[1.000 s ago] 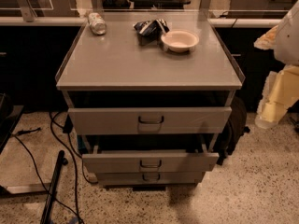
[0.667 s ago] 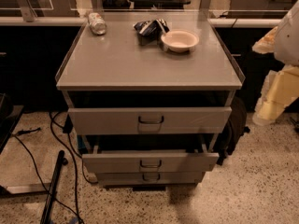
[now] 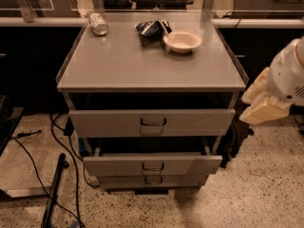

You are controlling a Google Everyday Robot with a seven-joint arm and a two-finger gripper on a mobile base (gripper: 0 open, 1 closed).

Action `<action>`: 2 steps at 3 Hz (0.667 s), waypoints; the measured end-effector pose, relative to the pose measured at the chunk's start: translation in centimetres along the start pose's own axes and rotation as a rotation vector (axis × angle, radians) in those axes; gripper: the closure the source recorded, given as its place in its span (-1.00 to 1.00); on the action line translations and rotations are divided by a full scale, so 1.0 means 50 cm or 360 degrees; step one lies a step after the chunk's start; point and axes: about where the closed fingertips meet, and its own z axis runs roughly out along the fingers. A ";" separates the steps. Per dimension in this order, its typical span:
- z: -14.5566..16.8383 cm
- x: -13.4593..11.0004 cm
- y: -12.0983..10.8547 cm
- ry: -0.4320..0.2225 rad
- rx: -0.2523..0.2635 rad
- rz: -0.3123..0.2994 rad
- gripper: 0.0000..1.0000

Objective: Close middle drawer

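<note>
Camera view, looking down on the unit from the front.

1. Desk (image 3: 118,65): a grey metal unit with a flat top is filling the middle of the frame, and three drawers are stacking down its front.
2. Can (image 3: 99,23): it is lying on its side at the 11 o'clock corner of the desk top.
3. Dark crumpled bag (image 3: 151,28): it is sitting toward 12 o'clock on the top, just beside the bowl.
4. Bowl (image 3: 183,42): pale and round, it is sitting upright at 1 o'clock on the top, at 3 o'clock of the bag.
5. Top drawer (image 3: 104,122): the tallest front, with a larger centre handle, is sitting directly under the desk top.
6. Middle drawer (image 3: 114,165): it is standing pulled out, with a dark gap showing above its low, wide front. Its small bar handle is sitting at the centre.
7. Bottom drawer (image 3: 118,180): the narrowest front is showing as a strip at 6 o'clock of the middle drawer, set back behind it.
8. Pincer (image 3: 260,109): cream-coloured, it is hanging in the air at 3 o'clock of the top drawer, off the desk's side and apart from all three fronts. Whether it is spread or pressed together cannot be told.
9. Cables (image 3: 59,144): black leads are trailing over the speckled floor (image 3: 256,194) at 9 o'clock of the drawers.
</note>
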 end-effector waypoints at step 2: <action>0.133 0.044 0.035 -0.0075 -0.0012 0.0085 1.00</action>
